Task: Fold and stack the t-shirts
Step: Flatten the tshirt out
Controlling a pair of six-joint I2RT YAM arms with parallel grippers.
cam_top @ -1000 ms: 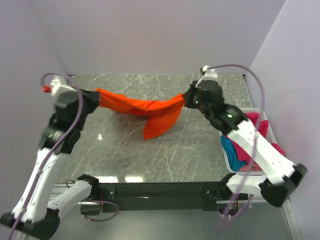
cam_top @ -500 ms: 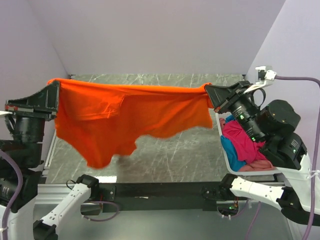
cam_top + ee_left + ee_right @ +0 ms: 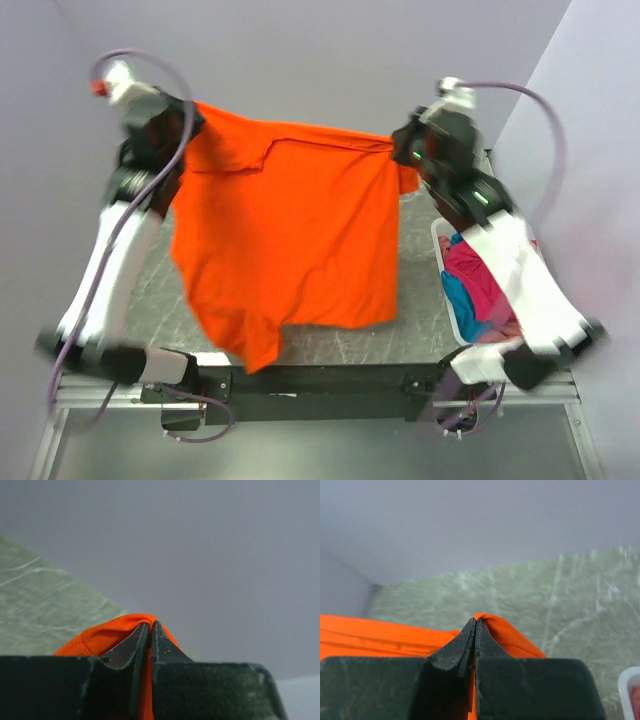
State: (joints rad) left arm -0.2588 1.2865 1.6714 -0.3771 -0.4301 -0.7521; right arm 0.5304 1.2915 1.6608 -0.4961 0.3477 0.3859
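Top external: orange t-shirt [image 3: 290, 230] hangs spread in mid-air btwn both arms, above the marble table [image 3: 420, 300], hem drooping twd the near edge. The left gripper [image 3: 188, 118] pinches its top-left corner and the right gripper [image 3: 400, 150] is clamped on the top-right; wrist views show cloth nipped in both. Magenta t-shirt [image 3: 485, 275] & teal t-shirt [image 3: 458, 300] lie in the white basket [image 3: 437, 235], far right.

My orange t-shirt [image 3: 290, 230] hangs up in the air, spread out wide and flat; my left gripper [image 3: 193, 110] pinches one top corner and my right gripper [image 3: 398, 150] pinches the other; its bottom edge droops lowest on my left side; a magenta-pink t-shirt [image 3: 477, 272] and a teal-blue t-shirt [image 3: 457, 298] lie crumpled together in the white basket [image 3: 437, 235] on my right.
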